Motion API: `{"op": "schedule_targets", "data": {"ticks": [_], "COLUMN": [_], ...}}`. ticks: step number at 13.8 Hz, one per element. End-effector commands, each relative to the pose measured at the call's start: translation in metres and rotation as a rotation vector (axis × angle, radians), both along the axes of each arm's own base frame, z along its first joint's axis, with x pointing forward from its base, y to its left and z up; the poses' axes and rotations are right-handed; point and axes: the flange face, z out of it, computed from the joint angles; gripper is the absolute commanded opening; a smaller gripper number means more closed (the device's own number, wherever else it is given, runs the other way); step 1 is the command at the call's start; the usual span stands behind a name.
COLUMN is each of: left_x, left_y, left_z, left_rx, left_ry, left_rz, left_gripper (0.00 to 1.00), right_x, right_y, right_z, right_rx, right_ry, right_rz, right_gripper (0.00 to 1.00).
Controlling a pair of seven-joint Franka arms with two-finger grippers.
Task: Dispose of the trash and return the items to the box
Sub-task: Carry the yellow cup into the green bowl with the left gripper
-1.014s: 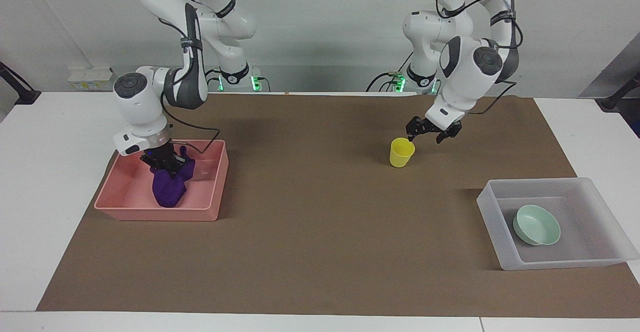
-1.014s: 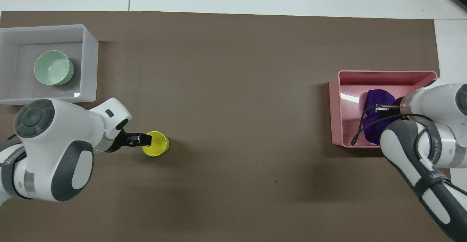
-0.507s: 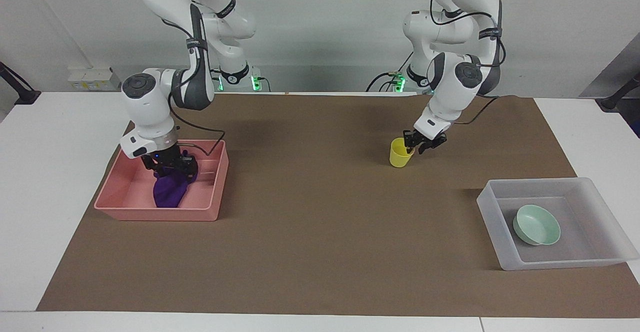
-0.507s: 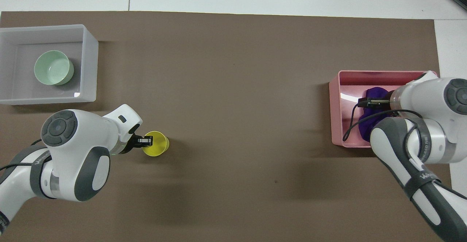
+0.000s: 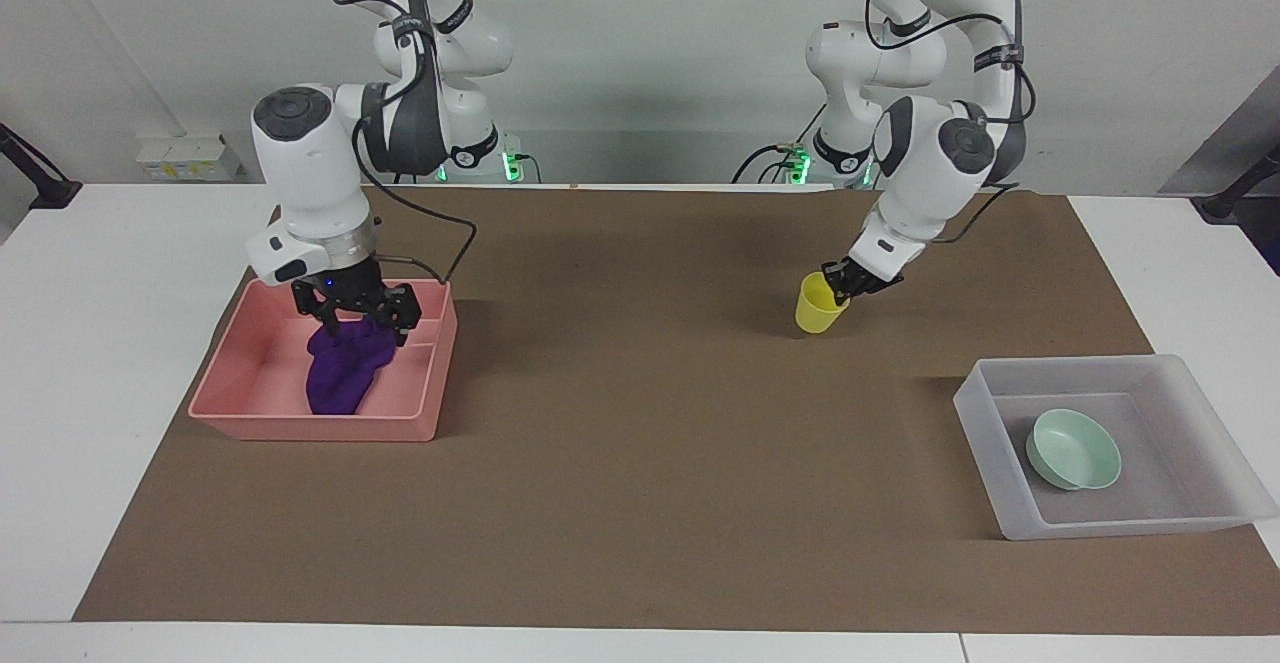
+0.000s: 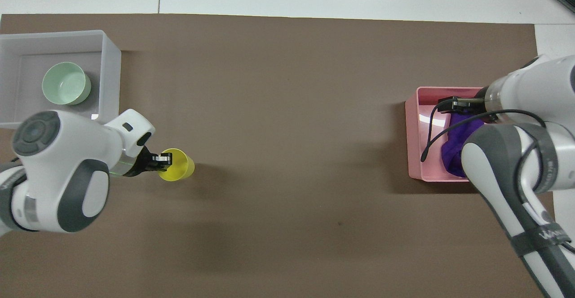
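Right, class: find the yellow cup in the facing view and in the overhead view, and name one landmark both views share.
Facing view: the yellow cup is right of centre, tilted, its rim pinched by the left claw.
Overhead view: the cup is at lower left, at the same claw's tip.
Shared landmark: the clear box holding the green bowl.

- Two bins are counted on the desk [image 5: 120, 363]: one pink bin [image 5: 250, 383] and one clear-white box [image 5: 1190, 523]
- One purple cloth [image 5: 340, 378] is seen, in the pink bin
- One yellow cup [image 5: 818, 311] is seen
- One mint-green bowl [image 5: 1075, 450] is seen, in the box
- One brown mat [image 5: 640, 443] is laid over the desk
- Two pincers are counted: the left pincer [image 5: 848, 283] and the right pincer [image 5: 358, 315]
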Motion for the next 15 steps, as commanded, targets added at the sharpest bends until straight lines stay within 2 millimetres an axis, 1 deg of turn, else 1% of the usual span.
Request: {"op": "schedule_targets", "data": {"ticks": [1, 2, 4, 5, 6, 7, 8, 9, 10, 11, 12, 14, 15], "left_x": [0.037, 0.055, 0.088, 0.106, 0.126, 0.141, 0.155, 0.165, 0.174, 0.179, 0.183, 0.189, 0.190], "left_y": [0.057, 0.083, 0.133, 0.149, 0.166, 0.185, 0.197, 0.218, 0.236, 0.251, 0.267, 0.272, 0.273], "left_z": [0.065, 0.078, 0.093, 0.096, 0.095, 0.091, 0.078, 0.068, 0.060, 0.050, 0.036, 0.013, 0.003], "left_rx": [-0.006, -0.008, 0.016, 0.052, 0.084, 0.102, 0.103, 0.105, 0.104, 0.105, 0.105, 0.107, 0.105], "left_ry": [-0.006, -0.036, -0.095, -0.110, -0.123, -0.131, -0.134, -0.134, -0.136, -0.136, -0.141, -0.145, -0.130], "left_rz": [0.084, 0.132, 0.204, 0.211, 0.221, 0.243, 0.256, 0.284, 0.305, 0.323, 0.339, 0.332, 0.335], "left_gripper": [0.00, 0.00, 0.00, 0.00, 0.00, 0.00, 0.00, 0.00, 0.00, 0.00, 0.00, 0.00, 0.00], "right_x": [-0.019, -0.027, -0.038, -0.041, -0.044, -0.047, -0.051, -0.054, -0.057, -0.058, -0.059, -0.055, -0.055], "right_y": [-0.001, -0.002, -0.004, -0.006, -0.009, -0.011, -0.012, -0.012, -0.013, -0.016, -0.016, -0.013, -0.013], "right_z": [0.044, 0.056, 0.081, 0.095, 0.110, 0.123, 0.135, 0.147, 0.160, 0.169, 0.168, 0.168, 0.173], "right_rx": [0.035, 0.036, 0.033, 0.032, 0.029, 0.027, 0.033, 0.047, 0.067, 0.079, 0.079, 0.078, 0.081], "right_ry": [0.005, 0.009, 0.024, 0.041, 0.060, 0.080, 0.093, 0.099, 0.097, 0.096, 0.102, 0.099, 0.093], "right_rz": [-0.019, -0.022, -0.012, 0.000, 0.011, 0.020, 0.025, 0.022, 0.015, 0.010, 0.009, 0.014, 0.014], "right_gripper": [1.00, 1.00, 1.00, 1.00, 1.00, 1.00, 1.00, 1.00, 1.00, 1.00, 1.00, 1.00, 1.00]}}
